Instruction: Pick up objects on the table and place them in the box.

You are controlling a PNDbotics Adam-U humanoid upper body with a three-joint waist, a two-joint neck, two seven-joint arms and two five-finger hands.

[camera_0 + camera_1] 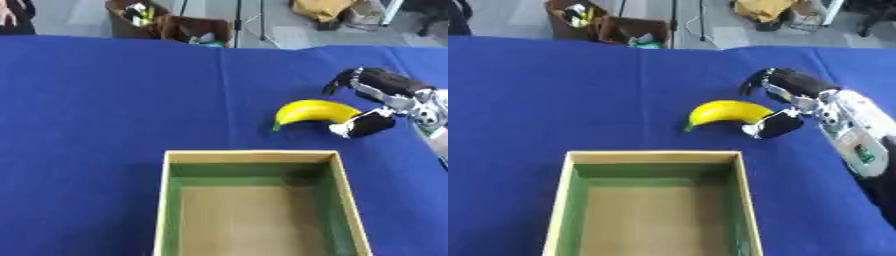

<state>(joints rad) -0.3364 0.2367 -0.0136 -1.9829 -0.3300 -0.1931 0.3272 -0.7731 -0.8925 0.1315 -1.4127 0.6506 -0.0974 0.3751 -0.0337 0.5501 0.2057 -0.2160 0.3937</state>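
Note:
A yellow banana [313, 112] lies on the blue tablecloth [105, 100], right of centre, its stem end pointing left and down. My right hand [385, 87] comes in from the right edge and is open around the banana's right end. Its thumb [363, 124] touches that end, while the black fingers [346, 80] arch over the cloth just behind the fruit, apart from it. An open cardboard box [249, 157] with green inner walls stands at the near centre, with nothing in it. My left hand shows in neither view.
Beyond the table's far edge, on the floor, are brown cartons [171, 25] with odds and ends, stand legs [249, 20] and a yellow bag [324, 9]. Blue cloth stretches bare across the left half.

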